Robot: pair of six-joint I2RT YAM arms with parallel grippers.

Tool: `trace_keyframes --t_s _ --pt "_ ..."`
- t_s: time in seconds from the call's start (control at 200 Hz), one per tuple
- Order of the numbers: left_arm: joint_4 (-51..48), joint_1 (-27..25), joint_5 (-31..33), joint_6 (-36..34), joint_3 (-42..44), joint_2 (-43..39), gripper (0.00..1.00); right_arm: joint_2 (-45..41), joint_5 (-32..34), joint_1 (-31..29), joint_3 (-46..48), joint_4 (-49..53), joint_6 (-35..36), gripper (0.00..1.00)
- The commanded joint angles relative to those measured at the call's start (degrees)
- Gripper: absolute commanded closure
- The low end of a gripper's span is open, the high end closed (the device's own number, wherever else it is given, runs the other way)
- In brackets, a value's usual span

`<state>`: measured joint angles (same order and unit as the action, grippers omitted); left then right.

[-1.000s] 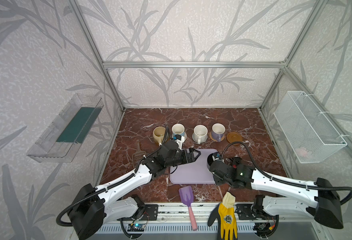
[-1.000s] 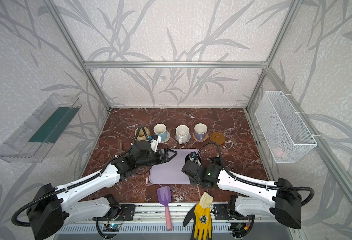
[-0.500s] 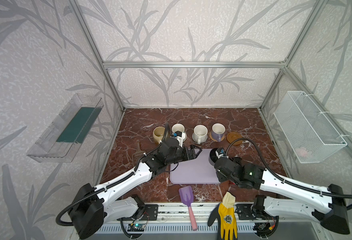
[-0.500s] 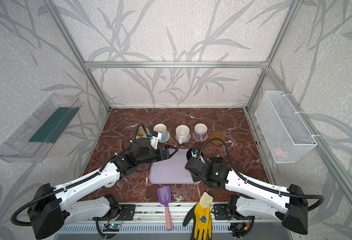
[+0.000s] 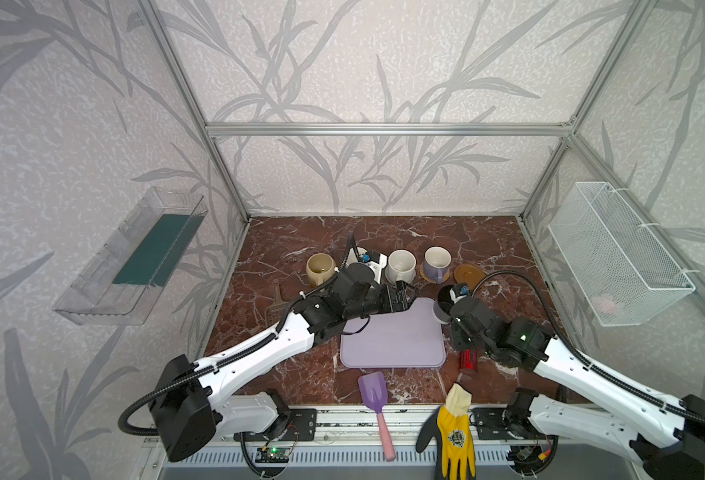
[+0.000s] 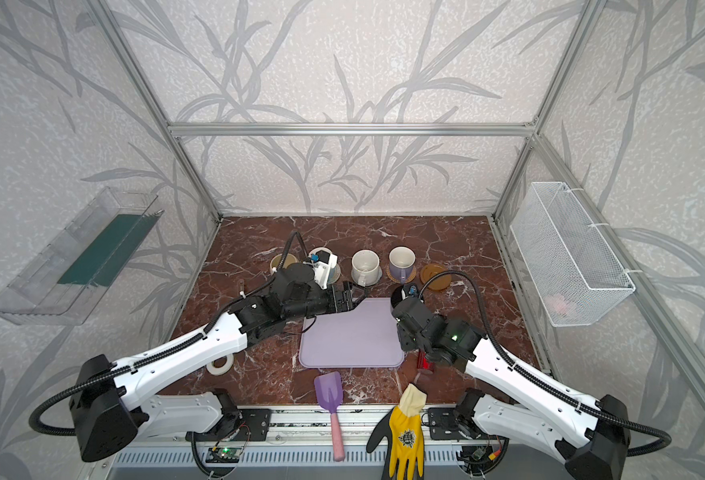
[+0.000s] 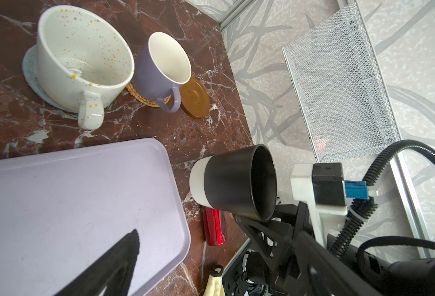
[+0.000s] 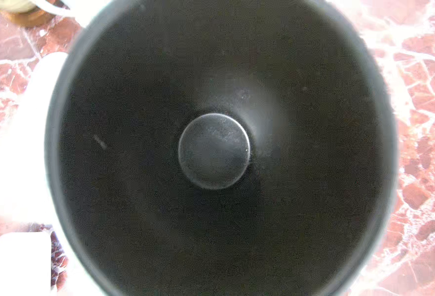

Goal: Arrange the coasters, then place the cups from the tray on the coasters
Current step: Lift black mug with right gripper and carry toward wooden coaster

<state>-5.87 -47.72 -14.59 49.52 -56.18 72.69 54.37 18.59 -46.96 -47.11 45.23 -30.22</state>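
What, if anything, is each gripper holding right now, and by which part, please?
The right gripper holds the black mug, tilted in the air beside the tray, gripped near its rim; the exact contact is hidden. The left gripper is open and empty.

Matt black cup (image 7: pixel 231 184), smooth plastic tray (image 7: pixel 70 200), woven rattan coaster (image 7: pixel 140 97), glossy marble tabletop (image 7: pixel 11 112).

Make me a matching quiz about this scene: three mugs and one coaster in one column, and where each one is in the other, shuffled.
1. speckled white mug
2. lavender mug
3. black mug
4. amber coaster next to the lavender mug

A. bare, nothing on it
B. on the rattan coaster
C. in the air, tilted
D. on the grey-blue coaster

Pairs: 1-D, 2-B, 3-C, 4-A
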Motion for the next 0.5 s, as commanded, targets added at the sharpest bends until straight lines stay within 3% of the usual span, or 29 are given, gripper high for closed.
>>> trace_keyframes --t_s 0.0,0.26,0.495 --pt "-2.2 -0.8 1.9 -1.9 -3.7 1.9 0.03 -2.5 -1.5 4.3 -2.7 -2.2 3.3 1.0" --pt "-3.7 -2.4 4.3 -2.9 -10.4 6.7 0.02 -1.1 -9.0 17.6 -3.9 -5.0 9.4 1.0" --pt "-5.7 -3.0 7.5 -3.3 -16.2 11.1 0.01 5.6 -15.3 27.2 -7.1 -8.9 12.9 1.0"
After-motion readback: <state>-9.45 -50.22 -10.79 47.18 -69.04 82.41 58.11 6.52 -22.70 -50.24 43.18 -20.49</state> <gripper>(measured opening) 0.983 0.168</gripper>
